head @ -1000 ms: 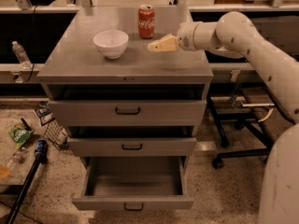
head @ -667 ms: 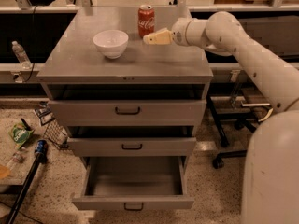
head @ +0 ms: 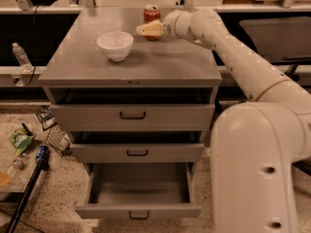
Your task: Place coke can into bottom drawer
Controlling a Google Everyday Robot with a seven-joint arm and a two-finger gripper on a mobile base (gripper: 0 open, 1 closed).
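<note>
We are seeing the pincer [head: 147, 30] sitting just in front of the coke can [head: 151, 13], upright at the desk's [head: 160, 64] back, grip we cannot tell, bottom drawer [head: 165, 210] standing open.

Red coke can [head: 151, 13] upright, cabinet top [head: 165, 62] rear; gripper [head: 143, 30] against it; bottom drawer [head: 138, 210] open.

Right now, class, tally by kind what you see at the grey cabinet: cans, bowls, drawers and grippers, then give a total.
Cans: 1, the coke can.
Bowls: 1, the white bowl.
Drawers: 3: top drawer, middle drawer, bottom drawer (open).
Grippers: 1, the gripper, at the coke can.
Total: 6.
</note>
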